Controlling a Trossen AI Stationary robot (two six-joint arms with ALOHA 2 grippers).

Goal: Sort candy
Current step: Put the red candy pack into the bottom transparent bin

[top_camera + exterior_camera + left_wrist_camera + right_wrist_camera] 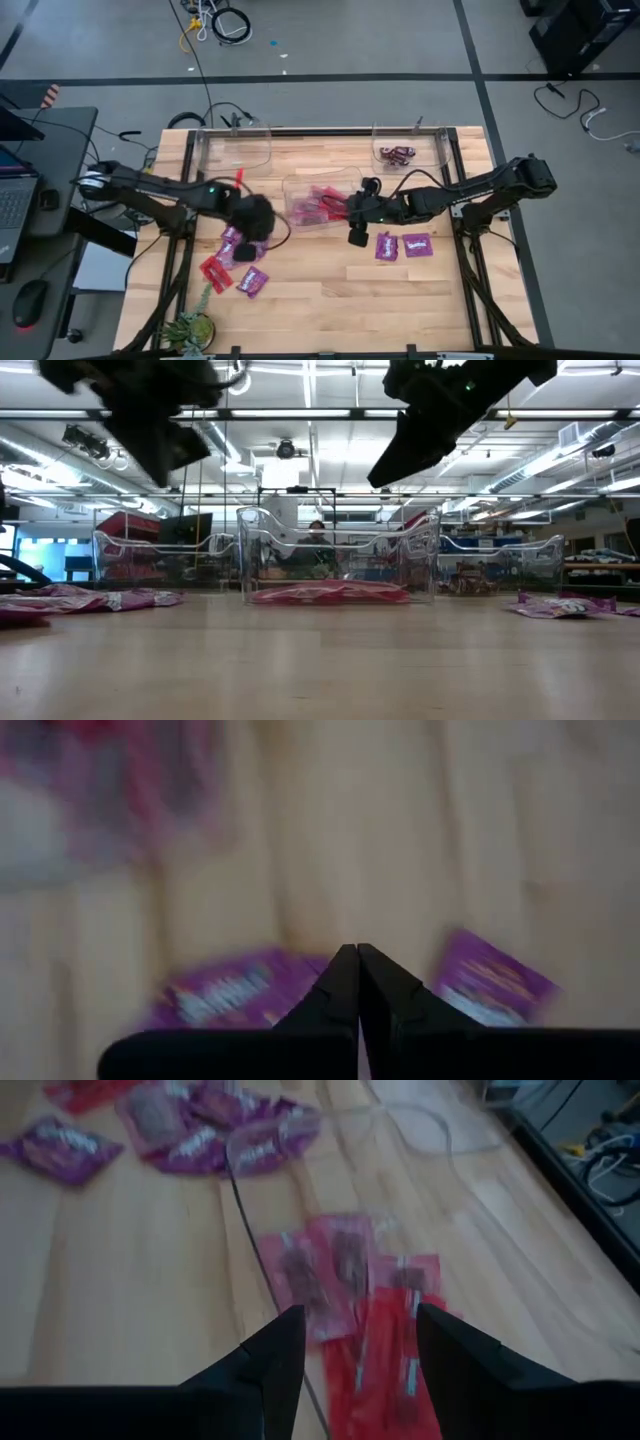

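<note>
The candy lies in groups on the wooden table. A pile of purple and red packets (pixel 236 247) sits left of centre, with a red one (pixel 215 272) and a purple one (pixel 252 282) nearer the front. Two purple packets (pixel 402 245) lie right of centre. Red packets (pixel 375 1330) lie flat in the clear middle bin (pixel 300 190). My left gripper (pixel 357 955) is shut with nothing between its fingers, hanging above the left pile (pixel 225 995). My right gripper (pixel 350 1330) is partly open above the middle bin's red packets, touching none.
A clear bin at the far right (pixel 432 150) holds several dark packets (pixel 397 154). A second clear bin (pixel 235 150) stands at the far left. A small plant (pixel 190 328) sits at the table's near left corner. Bare wood lies along the near edge.
</note>
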